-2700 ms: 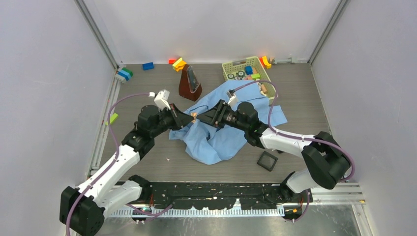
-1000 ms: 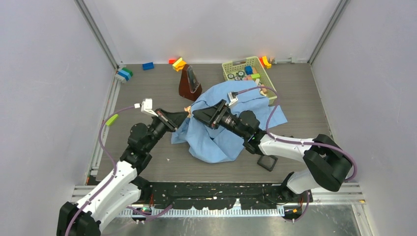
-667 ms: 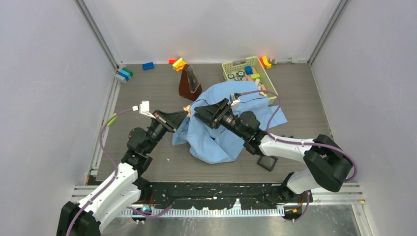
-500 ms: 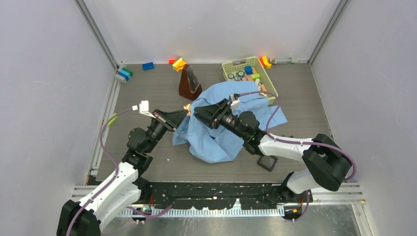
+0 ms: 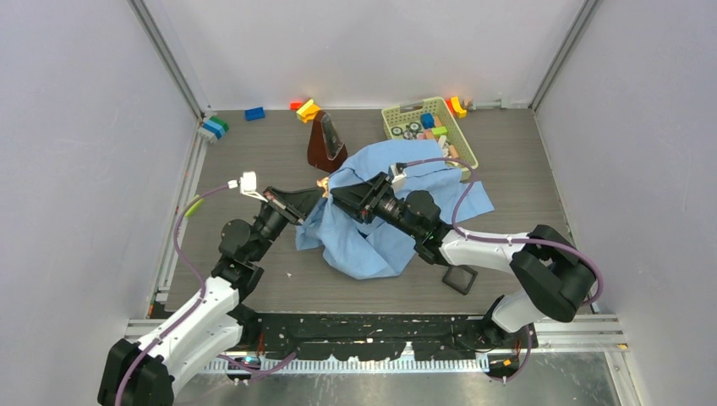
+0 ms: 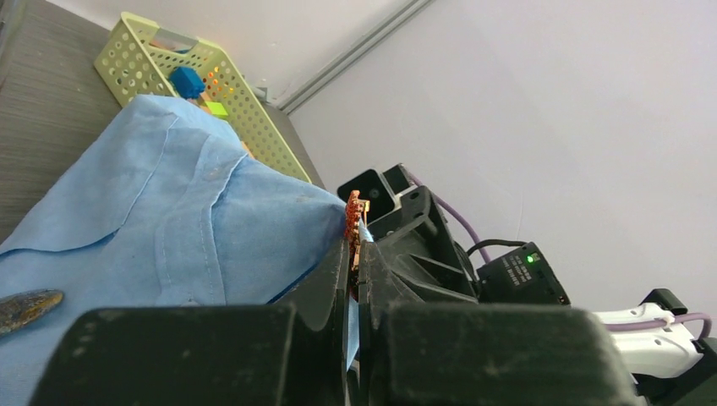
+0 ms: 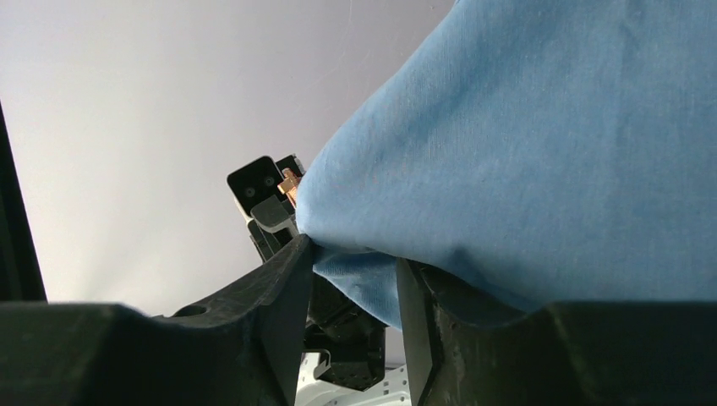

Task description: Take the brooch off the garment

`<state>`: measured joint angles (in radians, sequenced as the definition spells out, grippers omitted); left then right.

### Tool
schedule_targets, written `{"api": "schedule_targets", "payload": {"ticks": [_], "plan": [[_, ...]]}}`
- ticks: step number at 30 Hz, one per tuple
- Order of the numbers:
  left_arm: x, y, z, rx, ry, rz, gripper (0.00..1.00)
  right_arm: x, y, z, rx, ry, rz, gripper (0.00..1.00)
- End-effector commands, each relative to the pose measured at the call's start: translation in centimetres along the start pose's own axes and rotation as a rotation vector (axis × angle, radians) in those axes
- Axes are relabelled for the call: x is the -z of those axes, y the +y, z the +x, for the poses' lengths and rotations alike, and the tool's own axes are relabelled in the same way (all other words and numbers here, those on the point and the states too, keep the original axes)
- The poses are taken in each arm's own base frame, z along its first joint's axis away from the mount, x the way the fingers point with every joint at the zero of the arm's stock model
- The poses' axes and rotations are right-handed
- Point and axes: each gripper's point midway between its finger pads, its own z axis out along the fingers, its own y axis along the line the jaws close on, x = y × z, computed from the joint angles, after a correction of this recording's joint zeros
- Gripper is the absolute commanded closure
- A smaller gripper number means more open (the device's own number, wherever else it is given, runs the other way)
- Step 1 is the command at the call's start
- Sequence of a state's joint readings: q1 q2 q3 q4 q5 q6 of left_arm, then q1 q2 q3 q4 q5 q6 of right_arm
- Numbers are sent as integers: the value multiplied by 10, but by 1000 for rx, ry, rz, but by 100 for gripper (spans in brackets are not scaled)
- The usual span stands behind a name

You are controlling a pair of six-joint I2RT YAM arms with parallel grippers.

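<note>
The light-blue garment (image 5: 380, 233) lies bunched in the middle of the table, with one fold lifted. My right gripper (image 5: 340, 196) is closing on that fold; in the right wrist view the cloth (image 7: 524, 152) fills the gap between its fingers (image 7: 351, 262). My left gripper (image 5: 314, 194) faces it tip to tip and is shut on the small orange brooch (image 5: 322, 183). In the left wrist view the brooch (image 6: 354, 216) sticks out above the closed jaws (image 6: 355, 254), with a sliver of blue cloth beside it. Its edge also shows in the right wrist view (image 7: 291, 182).
A brown metronome (image 5: 326, 144) stands just behind the grippers. A green basket (image 5: 402, 111) of small parts is at the back right. A black square piece (image 5: 461, 277) lies by the right arm. Coloured blocks (image 5: 306, 110) line the back wall.
Since 2.7 s ago both grippers have moved together toward the back left and the garment fold has risen. Over the last second they have barely moved.
</note>
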<state>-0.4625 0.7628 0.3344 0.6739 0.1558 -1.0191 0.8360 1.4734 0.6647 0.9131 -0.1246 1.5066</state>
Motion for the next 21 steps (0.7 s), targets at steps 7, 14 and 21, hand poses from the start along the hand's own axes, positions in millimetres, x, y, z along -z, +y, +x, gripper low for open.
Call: {"api": "schedule_targets", "payload": {"ticks": [7, 14, 21], "plan": [[3, -47, -18, -7, -54, 194, 100, -12, 22, 4, -17, 33, -63, 59], [8, -56, -14, -42, -37, 259, 100, -15, 19, 9, -60, 70, -29, 62], [9, -68, -5, -38, 29, 312, 100, -20, 21, 18, -125, 129, -33, 67]]}}
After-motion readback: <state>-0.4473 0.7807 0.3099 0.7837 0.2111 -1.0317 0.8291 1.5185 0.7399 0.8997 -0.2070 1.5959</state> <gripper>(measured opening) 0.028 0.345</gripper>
